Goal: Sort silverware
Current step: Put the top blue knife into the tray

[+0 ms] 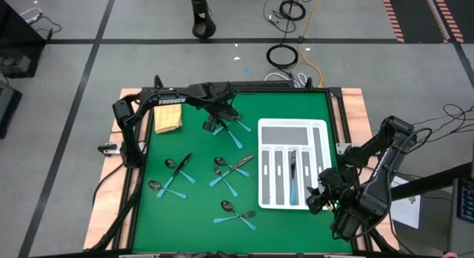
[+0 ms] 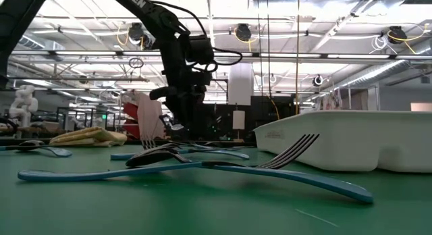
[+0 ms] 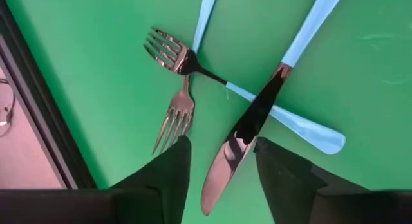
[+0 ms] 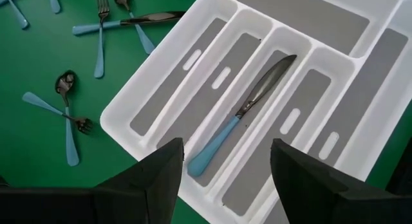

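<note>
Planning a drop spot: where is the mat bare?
Bare: green mat behind the white tray, and the front left corner below the crossed spoons. Crowded: mid-mat, with silverware clusters between yellow cloth and tray.

Bench (image 1: 200, 213) with tray and cloth
A white divided tray (image 1: 320, 129) sits on the green surface; 1 folded yellow cloth (image 1: 168, 118) lies well apart near the far edge.

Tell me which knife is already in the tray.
The knife lying alone in a long middle slot of the white tray, blue handle toward the right pincer; the other knives lie on the green mat.
</note>
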